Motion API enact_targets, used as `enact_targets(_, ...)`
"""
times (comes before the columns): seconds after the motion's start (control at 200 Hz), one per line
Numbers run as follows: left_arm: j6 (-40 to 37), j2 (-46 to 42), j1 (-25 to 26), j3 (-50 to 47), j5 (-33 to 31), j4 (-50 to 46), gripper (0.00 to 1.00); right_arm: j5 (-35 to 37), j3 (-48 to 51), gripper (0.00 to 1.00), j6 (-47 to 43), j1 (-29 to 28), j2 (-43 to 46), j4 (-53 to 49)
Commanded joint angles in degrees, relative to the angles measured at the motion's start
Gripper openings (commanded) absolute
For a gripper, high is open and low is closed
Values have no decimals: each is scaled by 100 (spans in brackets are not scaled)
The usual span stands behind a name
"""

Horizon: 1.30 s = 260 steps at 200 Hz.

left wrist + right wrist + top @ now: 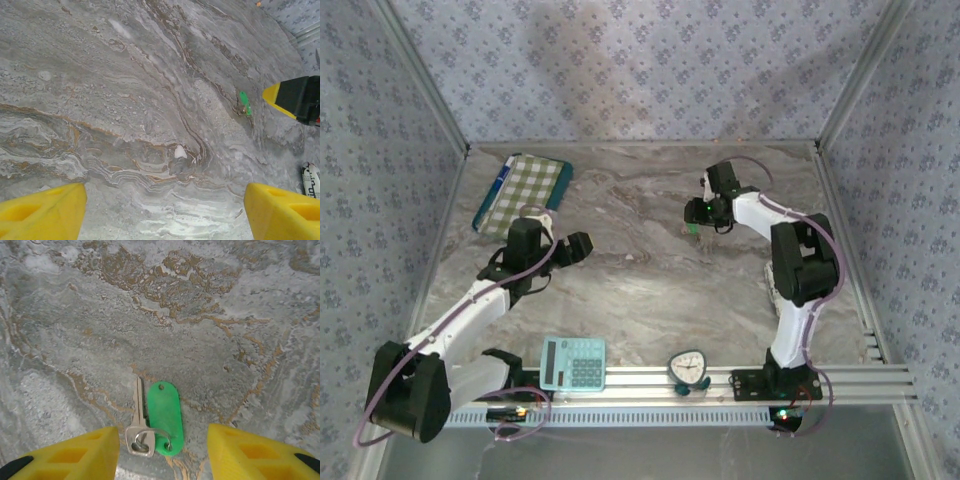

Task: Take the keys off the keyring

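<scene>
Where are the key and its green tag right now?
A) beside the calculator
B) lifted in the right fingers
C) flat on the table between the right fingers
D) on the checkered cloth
C: the silver key and green tag lie side by side on the marble table, in the gap between the right arm's yellow fingers, which stand apart on either side.

My left arm (460, 315) stretches forward from its base, elbow low, and my left tool (577, 246) points rightward with its yellow fingers (40, 212) spread wide. My right arm (802, 268) rises, bends at the elbow and reaches left; my right tool (694, 224) aims downward, fingers (250, 455) parted, gripping nothing.
</scene>
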State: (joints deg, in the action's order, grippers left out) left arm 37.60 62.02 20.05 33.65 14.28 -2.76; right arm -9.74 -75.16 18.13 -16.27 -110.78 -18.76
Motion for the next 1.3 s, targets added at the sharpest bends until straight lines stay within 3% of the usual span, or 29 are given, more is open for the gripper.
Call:
enact_targets(0.0, 113, -89, 51, -81, -44, -16, 83, -69, -277, 51, -189, -86, -268, -276)
enact_targets(0.255, 238, -142, 60, -211, -94, 47, 83, -347, -394, 45, -258, -131, -520, -259)
enact_targets(0.52, 295, -137, 60, -279, -142, 79, 83, -467, -314, 32, -354, -190, -490, -290)
enact_targets(0.835, 351, -102, 60, -329, -157, 152, 84, -120, -197, 25, -585, -433, -312, -480)
enact_targets(1.059, 379, -137, 60, -357, -159, 131, 84, 132, -280, 28, -770, -598, -304, -660)
enact_targets(1.164, 396, -177, 60, -390, -164, 127, 84, 322, -236, 35, -889, -715, -257, -750)
enact_targets(1.294, 400, -208, 60, -412, -183, 145, 84, 559, -207, 34, -985, -823, -175, -837)
